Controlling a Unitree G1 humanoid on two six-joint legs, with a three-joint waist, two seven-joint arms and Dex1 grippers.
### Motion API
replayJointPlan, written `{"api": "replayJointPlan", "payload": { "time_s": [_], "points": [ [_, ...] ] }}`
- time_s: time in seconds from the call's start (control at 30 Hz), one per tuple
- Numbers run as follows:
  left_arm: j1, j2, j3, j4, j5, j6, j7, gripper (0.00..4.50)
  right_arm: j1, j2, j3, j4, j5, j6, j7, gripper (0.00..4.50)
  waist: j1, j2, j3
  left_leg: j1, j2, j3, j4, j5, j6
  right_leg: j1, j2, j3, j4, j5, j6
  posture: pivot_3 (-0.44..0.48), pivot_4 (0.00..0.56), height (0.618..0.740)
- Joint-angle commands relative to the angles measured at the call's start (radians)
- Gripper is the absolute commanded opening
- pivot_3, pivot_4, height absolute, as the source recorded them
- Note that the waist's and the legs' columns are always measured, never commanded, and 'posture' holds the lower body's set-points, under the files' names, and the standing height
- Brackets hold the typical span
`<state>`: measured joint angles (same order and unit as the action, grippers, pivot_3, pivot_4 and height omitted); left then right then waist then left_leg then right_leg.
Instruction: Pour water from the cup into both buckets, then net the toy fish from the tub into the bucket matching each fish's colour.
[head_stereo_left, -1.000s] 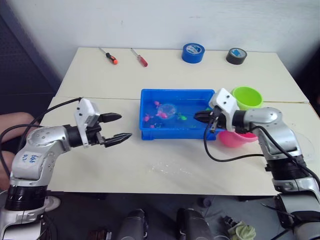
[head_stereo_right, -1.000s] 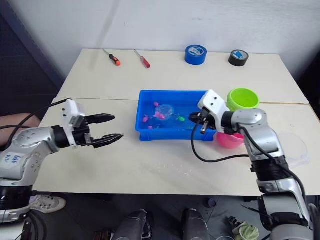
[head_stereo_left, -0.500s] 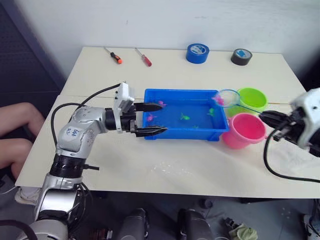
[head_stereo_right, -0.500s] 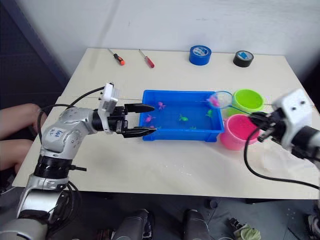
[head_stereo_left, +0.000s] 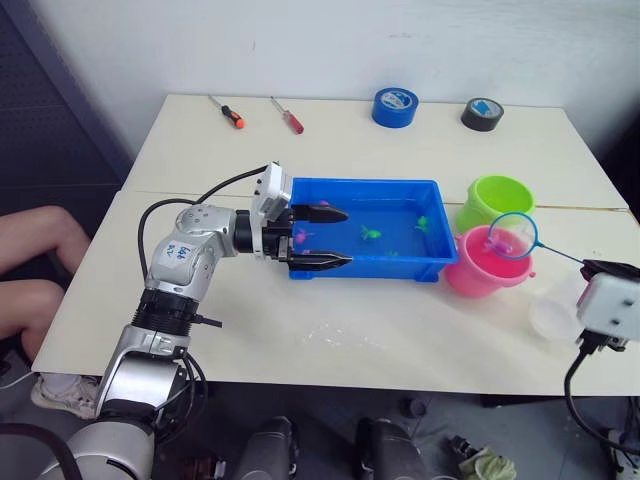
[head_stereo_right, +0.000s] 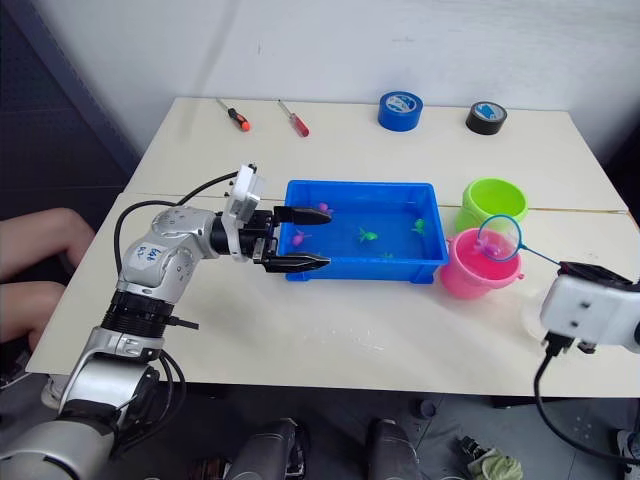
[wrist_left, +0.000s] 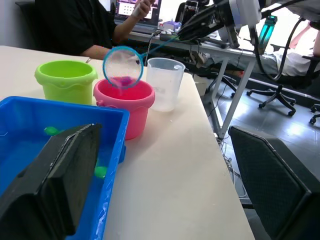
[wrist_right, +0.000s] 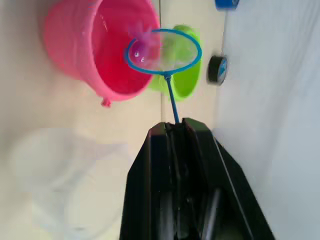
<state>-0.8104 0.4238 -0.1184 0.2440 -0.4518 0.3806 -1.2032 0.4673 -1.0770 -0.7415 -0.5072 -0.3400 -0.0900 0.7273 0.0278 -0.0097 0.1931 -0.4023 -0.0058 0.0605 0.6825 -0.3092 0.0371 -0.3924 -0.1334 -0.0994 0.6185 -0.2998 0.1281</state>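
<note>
The blue tub (head_stereo_left: 432, 262) holds water with green toy fish (head_stereo_left: 370, 234) and pink ones (head_stereo_left: 298, 237). My left gripper (head_stereo_left: 336, 238) is open at the tub's left end, one finger (wrist_left: 60, 175) over the water and the other at the front rim. Right of the tub stand the lime green bucket (head_stereo_left: 497, 197) and the pink bucket (head_stereo_left: 470, 275). My right gripper (wrist_right: 175, 127) is shut on the net's handle. The net's blue hoop (head_stereo_left: 512, 236) hangs over the pink bucket with a pink fish (wrist_right: 140, 48) in its mesh. The clear cup (head_stereo_left: 555, 312) stands right of the pink bucket.
At the table's back lie two screwdrivers (head_stereo_left: 232, 113) (head_stereo_left: 287, 118), a blue tape roll (head_stereo_left: 395, 106) and a black tape roll (head_stereo_left: 482, 113). A person's leg (head_stereo_left: 40, 250) shows off the table's left edge. The table's right edge is close behind the cup.
The net with the pink fish has moved from beside the green bucket to over the pink bucket as my right arm drew back. My left gripper has slid a little further along the tub.
</note>
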Motion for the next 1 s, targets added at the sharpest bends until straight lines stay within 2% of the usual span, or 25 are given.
{"api": "replayJointPlan", "payload": {
  "time_s": [0.03,0.2,0.33,0.7,0.83,1.0],
  "points": [
    [-0.009,0.001,0.021,-0.022,0.004,-0.02,0.002,4.47,0.004,-0.005,-0.027,0.101,-0.126,-0.184,-0.094,0.0,-0.001,0.0,0.0,0.0,0.0,0.0,0.0,0.0,0.0,0.0,0.0,0.0,0.0,0.0,0.0,0.0,0.15,0.74],
    [-0.002,0.013,0.03,-0.019,0.009,-0.025,0.009,4.47,-0.064,-0.015,-0.07,0.171,-0.212,-0.328,-0.219,0.0,-0.002,0.0,0.0,0.0,0.001,0.0,0.0,0.0,-0.001,0.0,0.0,0.0,0.0,0.0,0.0,0.0,0.15,0.74],
    [0.0,0.02,0.032,-0.019,0.011,-0.027,0.014,4.47,-0.008,-0.002,-0.033,0.206,-0.172,-0.419,-0.151,0.0,-0.004,0.0,0.0,0.001,0.001,0.0,0.0,0.001,-0.001,0.001,0.001,0.0,0.0,0.0,0.0,0.0,0.15,0.74],
    [-0.006,0.022,0.037,-0.001,0.027,-0.045,0.011,4.47,-0.1,-0.008,-0.02,0.23,-0.14,-0.413,-0.132,0.0,-0.003,0.0,0.0,0.001,0.001,0.001,0.0,0.001,0.0,0.001,0.001,0.002,-0.001,0.0,0.0,0.0,0.15,0.74],
    [-0.008,0.018,0.038,-0.002,0.027,-0.045,0.01,4.47,-0.021,-0.013,0.06,0.179,-0.131,-0.504,-0.062,0.0,-0.001,0.0,0.0,0.002,0.001,0.001,0.0,0.001,0.0,0.001,0.001,0.002,0.0,0.0,0.0,0.0,0.15,0.74],
    [-0.012,0.014,0.041,0.004,0.026,-0.046,0.011,4.47,-0.127,-0.014,-0.028,0.236,-0.162,-0.405,-0.103,0.0,-0.004,0.0,0.0,0.002,0.0,0.003,0.001,0.002,0.002,0.001,0.0,0.005,-0.001,0.0,0.0,0.0,0.15,0.74]
  ]
}}
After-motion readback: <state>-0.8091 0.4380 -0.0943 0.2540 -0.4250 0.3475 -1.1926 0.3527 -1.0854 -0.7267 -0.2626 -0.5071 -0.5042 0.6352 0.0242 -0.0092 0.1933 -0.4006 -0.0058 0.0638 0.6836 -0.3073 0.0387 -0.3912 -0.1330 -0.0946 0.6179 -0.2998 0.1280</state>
